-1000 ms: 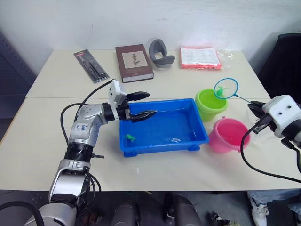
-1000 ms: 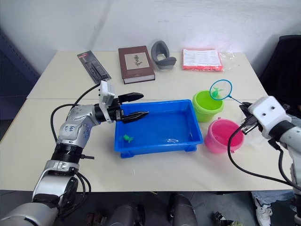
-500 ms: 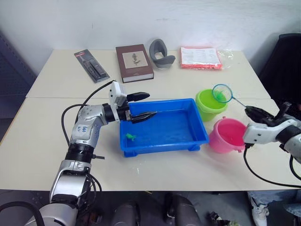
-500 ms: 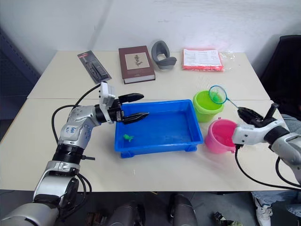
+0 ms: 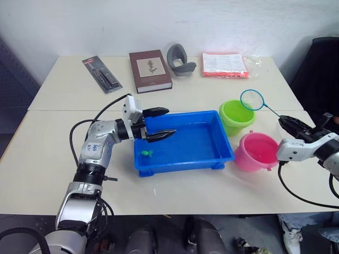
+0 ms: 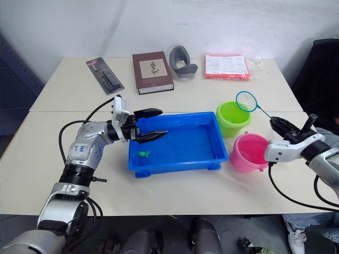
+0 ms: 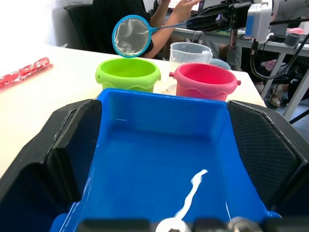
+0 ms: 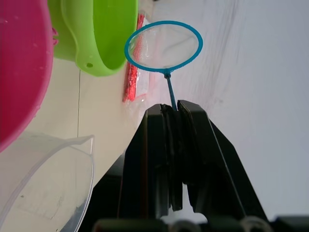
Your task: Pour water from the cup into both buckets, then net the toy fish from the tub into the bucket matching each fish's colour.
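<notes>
The small round net with its blue hoop and thin handle (image 5: 253, 99), clamped in the right claw (image 8: 173, 126), now hangs empty above the lime green plastic bucket (image 5: 237, 117); a second ago a green fish sat in its mesh, so that fish has probably dropped into the matching bucket. Beside it stands the bright pink bucket (image 5: 256, 151). One tiny green toy fish (image 5: 146, 153) remains in the shallow blue plastic tub (image 5: 183, 141) on the worktop, likely next. The left claw (image 5: 157, 124) hovers spread wide, holding nothing, over the tub's far-left corner.
</notes>
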`<action>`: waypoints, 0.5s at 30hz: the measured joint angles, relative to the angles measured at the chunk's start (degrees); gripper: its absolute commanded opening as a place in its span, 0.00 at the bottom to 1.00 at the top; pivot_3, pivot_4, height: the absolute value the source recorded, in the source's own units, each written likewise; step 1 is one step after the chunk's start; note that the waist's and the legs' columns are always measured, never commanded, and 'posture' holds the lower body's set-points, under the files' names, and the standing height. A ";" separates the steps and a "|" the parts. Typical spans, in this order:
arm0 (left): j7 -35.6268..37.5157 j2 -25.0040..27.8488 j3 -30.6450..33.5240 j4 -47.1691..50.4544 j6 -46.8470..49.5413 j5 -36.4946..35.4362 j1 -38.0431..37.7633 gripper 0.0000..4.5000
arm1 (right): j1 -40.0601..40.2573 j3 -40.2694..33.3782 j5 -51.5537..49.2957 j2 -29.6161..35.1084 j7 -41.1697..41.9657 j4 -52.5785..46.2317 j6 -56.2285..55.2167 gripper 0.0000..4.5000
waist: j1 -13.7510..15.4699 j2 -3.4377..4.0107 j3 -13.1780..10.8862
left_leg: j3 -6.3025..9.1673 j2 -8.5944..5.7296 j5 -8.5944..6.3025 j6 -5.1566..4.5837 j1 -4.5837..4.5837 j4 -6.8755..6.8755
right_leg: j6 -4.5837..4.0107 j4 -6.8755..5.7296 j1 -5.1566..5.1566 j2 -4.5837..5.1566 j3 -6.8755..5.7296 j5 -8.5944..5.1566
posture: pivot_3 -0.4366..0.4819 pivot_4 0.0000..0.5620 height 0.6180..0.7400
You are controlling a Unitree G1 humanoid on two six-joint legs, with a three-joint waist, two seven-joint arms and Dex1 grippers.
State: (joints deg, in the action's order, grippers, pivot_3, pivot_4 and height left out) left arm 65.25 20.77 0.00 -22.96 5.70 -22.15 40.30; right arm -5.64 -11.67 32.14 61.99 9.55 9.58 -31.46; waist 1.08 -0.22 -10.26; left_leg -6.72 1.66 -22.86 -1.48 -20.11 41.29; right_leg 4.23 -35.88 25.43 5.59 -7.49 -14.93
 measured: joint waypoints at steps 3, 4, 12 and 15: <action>1.26 1.28 0.12 -0.20 -0.91 -0.02 -1.25 0.99 | -0.76 -0.20 -12.78 -4.15 6.84 -2.29 4.92 0.00 | -0.08 -0.01 0.00 | 0.13 0.04 0.00 0.00 0.00 0.00 | 0.00 0.01 -0.01 -0.06 -0.04 0.00 | 0.48 0.27 1.00; 1.61 1.74 0.12 -0.21 -0.98 -0.03 -1.28 0.99 | -0.80 -0.15 -15.61 -5.41 8.36 -3.37 6.24 0.00 | -0.10 -0.01 0.00 | 0.17 0.05 0.00 0.00 0.00 0.01 | 0.00 0.02 -0.01 -0.07 -0.05 0.00 | 0.48 0.27 1.00; 10.98 15.69 3.62 -0.49 -1.56 -0.74 -4.37 0.99 | -4.35 8.39 -50.53 -9.47 31.06 -28.56 40.17 0.00 | -1.10 0.04 -0.01 | 0.36 0.08 0.00 0.00 -0.04 0.01 | -0.09 0.01 -0.01 0.01 -0.07 -0.03 | 0.48 0.27 1.00; 12.77 21.02 4.81 -0.81 -1.33 -0.55 -6.28 0.99 | -7.03 15.88 -52.45 -10.50 34.52 -33.06 50.08 0.00 | -0.83 0.03 -0.01 | 0.43 -0.02 -0.03 -0.05 -0.11 0.08 | -0.09 0.01 -0.01 0.15 -0.09 -0.03 | 0.48 0.27 1.00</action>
State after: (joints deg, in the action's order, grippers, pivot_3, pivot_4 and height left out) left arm 78.02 41.79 4.82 -23.77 4.37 -22.70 34.02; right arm -12.67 4.21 -20.31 51.49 44.07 -23.49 18.62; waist 0.26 -0.18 -10.27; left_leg -6.29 1.64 -22.89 -1.54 -20.22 41.37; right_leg 4.13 -35.87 25.42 5.73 -7.57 -14.96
